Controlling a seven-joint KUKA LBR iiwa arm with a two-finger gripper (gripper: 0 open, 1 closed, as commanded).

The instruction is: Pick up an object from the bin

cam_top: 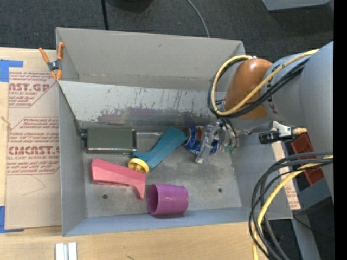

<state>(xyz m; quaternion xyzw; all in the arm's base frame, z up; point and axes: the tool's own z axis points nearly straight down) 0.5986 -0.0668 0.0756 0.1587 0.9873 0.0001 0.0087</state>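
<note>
My gripper [210, 141] is low in the bin near the right end of the back wall. Right under and beside it lies a small blue and white crumpled thing [193, 140]; whether it is gripped I cannot tell. A teal handle-shaped piece with a yellow round end [161, 149] lies slanted just left of the blue thing, its upper end touching it.
A grey-green flat block [110, 140] lies along the back wall at the left. A pink angled piece [116, 174] lies in front of it. A purple cup [168, 200] lies on its side at the bin's front. The arm's orange cover and cables hang over the right rim.
</note>
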